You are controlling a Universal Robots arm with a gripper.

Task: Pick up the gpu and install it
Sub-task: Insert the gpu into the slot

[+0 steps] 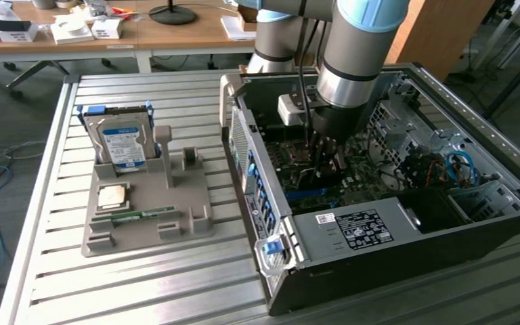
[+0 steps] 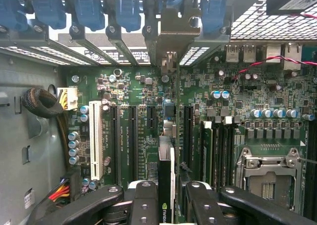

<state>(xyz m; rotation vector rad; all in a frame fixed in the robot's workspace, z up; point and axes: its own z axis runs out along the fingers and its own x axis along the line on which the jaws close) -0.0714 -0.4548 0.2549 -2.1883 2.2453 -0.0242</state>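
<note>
The black gripper (image 2: 168,193) pinches the thin dark gpu card (image 2: 166,158). The card stands on its edge over the green board (image 2: 124,86), inside the open black computer box (image 1: 477,223). Long black slots (image 2: 133,136) lie close beside the card.

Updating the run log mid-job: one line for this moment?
phase: install | gripper: shut on gpu | location: inside computer case, over motherboard | seated: cannot tell
</note>
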